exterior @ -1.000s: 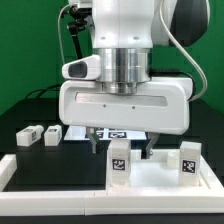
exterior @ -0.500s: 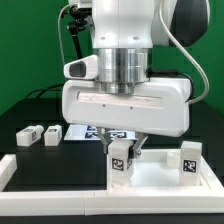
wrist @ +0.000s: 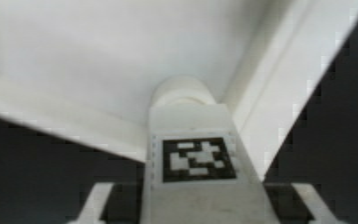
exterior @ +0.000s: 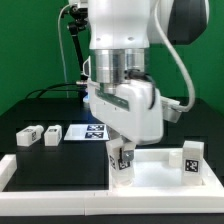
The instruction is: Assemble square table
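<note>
The white square table top lies at the exterior view's lower right, its rim raised. My gripper is shut on a white tagged leg that stands upright at the top's near corner on the exterior view's left. In the wrist view the leg fills the middle between my fingers, with the table top behind it. A second leg stands upright on the top at the exterior view's right. Two more legs lie on the black table at the left.
The marker board lies flat behind my hand. A long low white border rail runs along the front and left edges of the black table. Cables hang behind the arm.
My hand has turned about its vertical axis, from broadside to an oblique angle, with the leg held in it. The leg stays at the same corner of the table top.
</note>
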